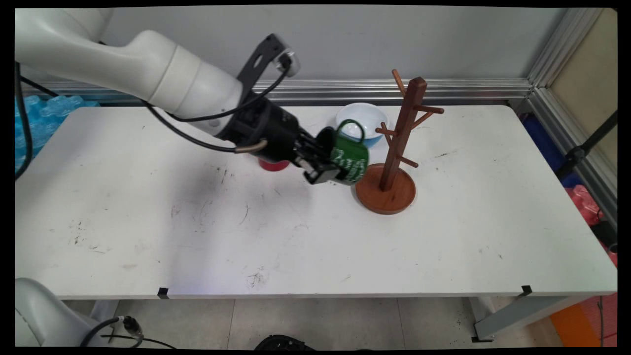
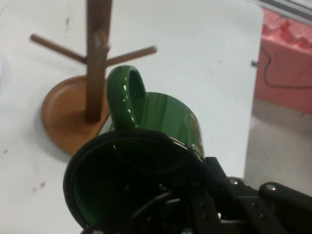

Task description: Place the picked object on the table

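Jaws clamp green mug (image 1: 351,159) rim, mug tipped, beside wooden mug tree (image 1: 394,143); white bowl (image 1: 362,122) behind.

This looks like a robotics lab or test cell rather than a home. A scuffed white table (image 1: 315,236) stands on a tiled floor (image 1: 315,320) against a plain grey wall (image 1: 345,39), framed by aluminium rails (image 1: 394,88) of an enclosure. Black tape marks (image 1: 162,292) sit on the table's near edge, and a white robot arm (image 1: 148,74) trails black cables (image 1: 197,118).

Green mug (image 1: 351,159) in the pincer (image 1: 329,166) (handle upward), just beside the wooden mug tree (image 1: 394,148).
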Available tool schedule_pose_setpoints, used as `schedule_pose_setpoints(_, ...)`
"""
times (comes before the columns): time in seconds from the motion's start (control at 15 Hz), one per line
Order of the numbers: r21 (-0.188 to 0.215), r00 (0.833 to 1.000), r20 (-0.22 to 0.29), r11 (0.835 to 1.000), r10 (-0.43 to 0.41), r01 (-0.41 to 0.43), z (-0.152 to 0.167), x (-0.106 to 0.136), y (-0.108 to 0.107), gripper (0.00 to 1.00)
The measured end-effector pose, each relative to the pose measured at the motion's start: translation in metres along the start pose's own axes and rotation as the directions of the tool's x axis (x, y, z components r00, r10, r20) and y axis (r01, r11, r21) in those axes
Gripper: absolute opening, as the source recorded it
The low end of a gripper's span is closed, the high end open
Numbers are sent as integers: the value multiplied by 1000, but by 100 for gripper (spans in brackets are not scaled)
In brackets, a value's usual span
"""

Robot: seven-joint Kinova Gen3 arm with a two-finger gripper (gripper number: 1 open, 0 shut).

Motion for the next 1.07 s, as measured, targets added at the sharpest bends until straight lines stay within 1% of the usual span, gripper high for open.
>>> schedule_pose_setpoints(0.33,55,996,70,997,50,-54,-15,-20,-19,0)
schedule_pose_setpoints(0.53,89,989,121,991,89,-100,-19,-31,-28,0)
schedule_pose_setpoints(0.73,111,981,156,985,113,-131,-19,-37,-32,0)
schedule_pose_setpoints(0.87,124,970,199,978,139,-166,-18,-42,-35,0)
schedule_pose_setpoints(1.07,126,942,277,965,190,-232,-14,-49,-37,0)
